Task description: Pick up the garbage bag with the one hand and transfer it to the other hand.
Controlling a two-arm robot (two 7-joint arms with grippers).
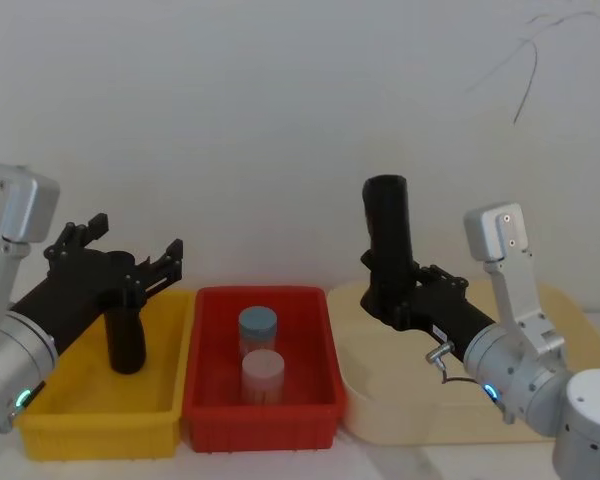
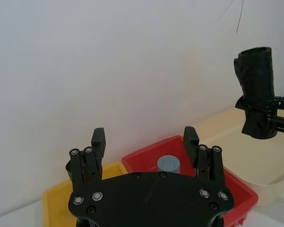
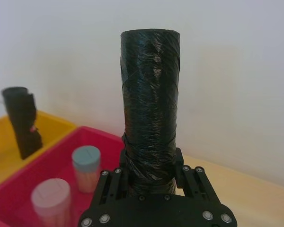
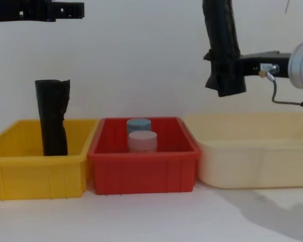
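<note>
Now, at 6 o'clock, nearest: red bin [image 1: 260, 425] holding a blue-capped jar [image 1: 257, 328] and a pink-capped jar [image 1: 262, 375].
At 8 o'clock: yellow bin [image 1: 95, 432], with a second black roll [image 1: 126, 340], jagged at the top, standing upright in it.
At 9 o'clock: my left gripper [image 1: 138, 238], raised over the yellow bin, fingers spread wide and empty.
At 4 o'clock: cream bin [image 1: 400, 410], low beneath my right arm.
At 3 o'clock: my right gripper [image 1: 392, 298], fingers clamped on the garbage bag [image 1: 388, 225], which stands upright in the air above the cream bin, well apart from my left gripper.
Grip: low on the roll, just above its flared end, so most of its length rises above my fingers.
Risk, as I judge it: the thin creased film could slide through my fingers, or the top-heavy roll could lean over and drop into the cream bin.
Beyond: bare white wall [image 1: 280, 100].
</note>
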